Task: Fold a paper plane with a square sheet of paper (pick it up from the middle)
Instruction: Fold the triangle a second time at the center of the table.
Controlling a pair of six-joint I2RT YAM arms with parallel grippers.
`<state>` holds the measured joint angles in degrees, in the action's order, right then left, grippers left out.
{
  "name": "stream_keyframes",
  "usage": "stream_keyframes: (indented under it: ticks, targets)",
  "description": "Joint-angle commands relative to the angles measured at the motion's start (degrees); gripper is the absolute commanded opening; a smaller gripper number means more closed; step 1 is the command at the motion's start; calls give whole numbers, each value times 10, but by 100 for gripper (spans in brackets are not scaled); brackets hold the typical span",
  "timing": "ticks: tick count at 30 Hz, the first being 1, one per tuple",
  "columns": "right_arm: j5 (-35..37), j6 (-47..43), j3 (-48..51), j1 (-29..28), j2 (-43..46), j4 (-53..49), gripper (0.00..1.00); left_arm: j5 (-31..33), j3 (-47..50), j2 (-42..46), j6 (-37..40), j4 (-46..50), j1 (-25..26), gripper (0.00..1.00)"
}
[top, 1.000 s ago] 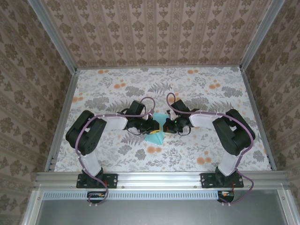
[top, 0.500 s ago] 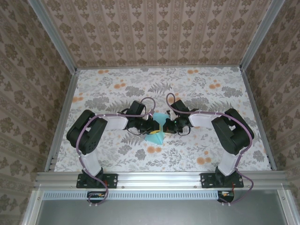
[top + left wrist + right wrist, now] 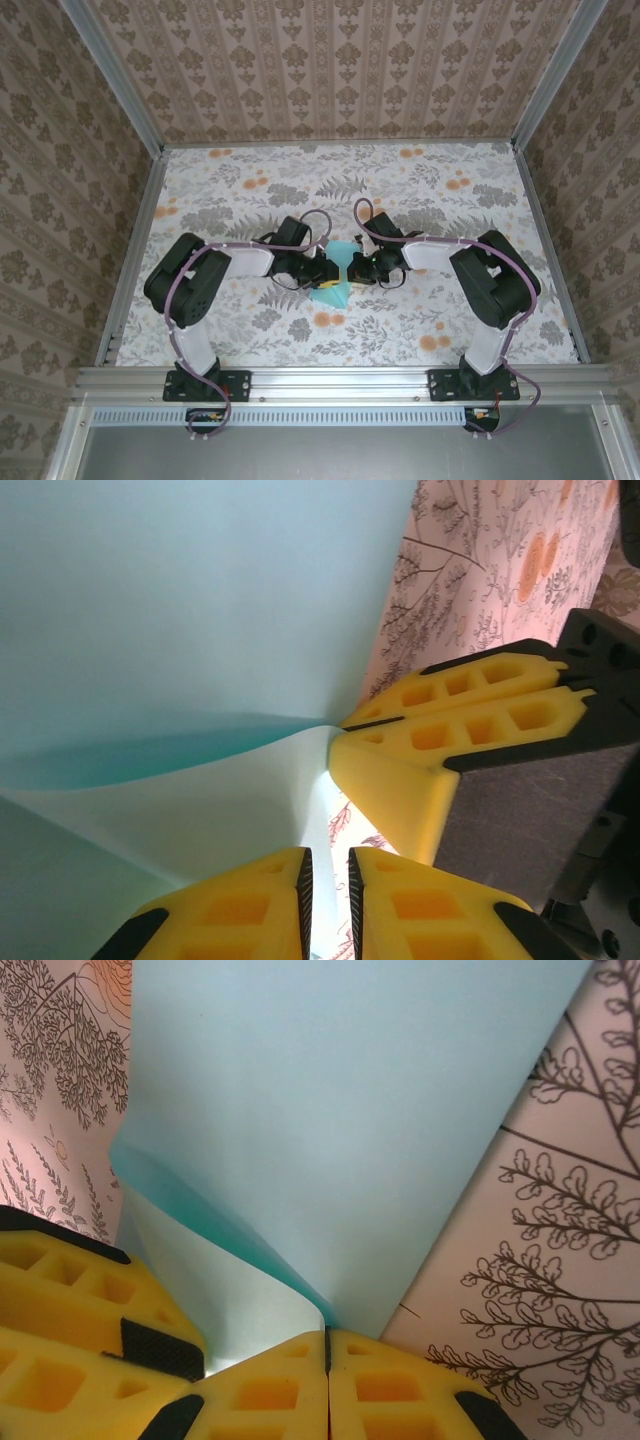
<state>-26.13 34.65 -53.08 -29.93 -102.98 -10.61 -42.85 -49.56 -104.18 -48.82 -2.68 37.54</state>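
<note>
Floral tabletop: the teal paper lies at centre, the left claw at 9 o'clock and the right claw at 3 o'clock, only the right pinched onto it.

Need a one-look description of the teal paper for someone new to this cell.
Find the middle of the floral table, where the left tool and right tool meet tip to tip. Only the right tool pinches the square sheet of paper, which curls between them. It is the only plain light-teal thing among patterned, black and yellow surfaces.
</note>
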Motion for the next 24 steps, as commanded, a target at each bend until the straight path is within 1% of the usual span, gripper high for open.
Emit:
stream_keyframes:
  ticks: [1,19,24]
  targets:
    - [2,-3,-9,-1,-13,-18,7,8,-10,-12,16,19,5,19]
    - [6,-5,-11,-1,-20,-24,7,24,-8,-17,26,44,5,18]
    - [6,-3,-13,-1,-19,-26,9,28,-7,-19,25,50,5,18]
